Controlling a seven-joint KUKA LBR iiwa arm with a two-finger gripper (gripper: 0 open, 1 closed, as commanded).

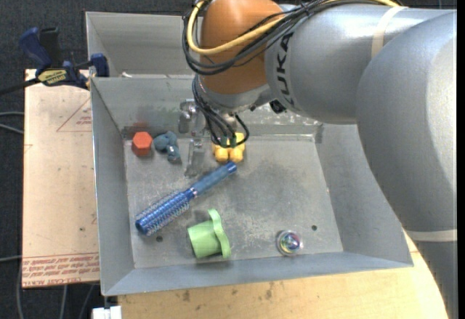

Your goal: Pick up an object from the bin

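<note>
1. The arm [349, 56] reaches in from the right over the grey bin [290, 187]. Its orange cover [232, 34] and looped cables hang above the far middle of the bin.
2. The jaws point down below that cover, over the far-left part of the floor. I cannot tell whether they are spread or pressed together.
3. Their tip is just beside the smooth handle end of a blue brush [185, 200], which lies slantwise with its bristled head toward the near left.
4. A small yellow thing [229, 153] lies just right of the jaws, close to the brush handle.
5. A blue-grey lump [168, 146] lies just left of the jaws, and an orange-red block [142, 143] sits beside it near the left wall.
6. A green flanged cylinder [208, 236] lies on its side by the near wall, close to the brush head.
7. A small shiny ball [289, 241] rests to the right of it, well apart from the rest.
</note>
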